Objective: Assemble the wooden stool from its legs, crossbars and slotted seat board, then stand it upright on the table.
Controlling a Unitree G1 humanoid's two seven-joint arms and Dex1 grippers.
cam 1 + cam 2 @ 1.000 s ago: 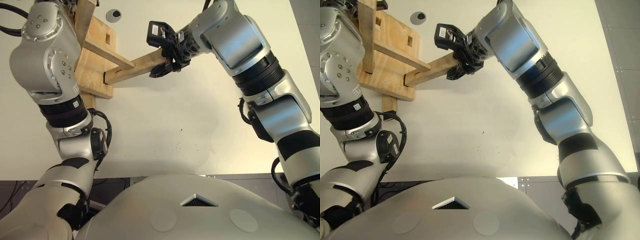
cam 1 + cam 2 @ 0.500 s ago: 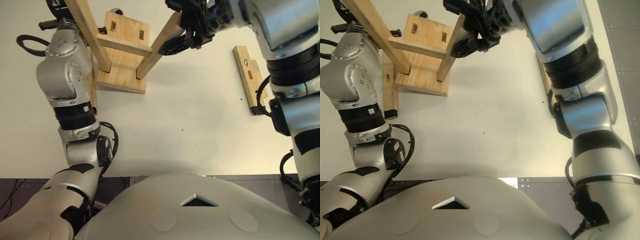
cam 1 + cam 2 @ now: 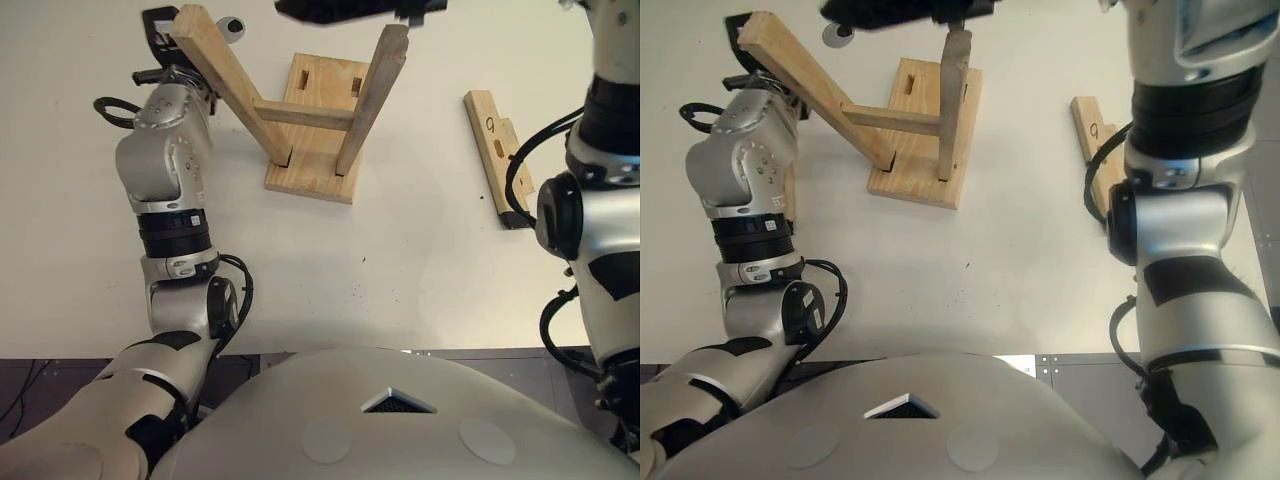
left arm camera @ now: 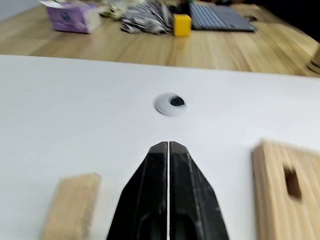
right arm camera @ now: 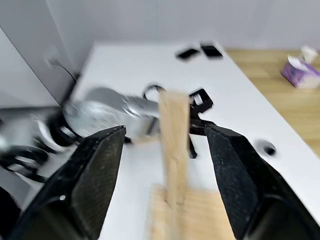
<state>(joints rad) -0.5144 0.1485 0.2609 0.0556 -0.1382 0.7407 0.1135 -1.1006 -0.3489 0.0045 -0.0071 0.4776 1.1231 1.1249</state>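
Observation:
The slotted seat board (image 3: pixel 312 180) lies flat on the white table. Two wooden legs stand up out of it, joined by a crossbar (image 3: pixel 305 113). The left leg (image 3: pixel 230 85) leans toward my left gripper (image 3: pixel 160 30), which sits shut and empty beside that leg's top end (image 4: pixel 70 205); its fingertips (image 4: pixel 169 146) are pressed together. My right gripper (image 3: pixel 350 8) hovers open over the top of the right leg (image 3: pixel 368 105). In the right wrist view the left leg (image 5: pixel 174 130) shows farther off, between the two spread fingers without touching either.
One loose wooden piece (image 3: pixel 492 150) with a slot lies on the table to the right, near my right arm. A round cable grommet (image 3: pixel 230 27) sits in the tabletop behind the stool. The near half of the table is open white surface.
The seat board with its two legs has come down from tilted to flat on the table, legs up. My right gripper has slid to the leg's top and let go.

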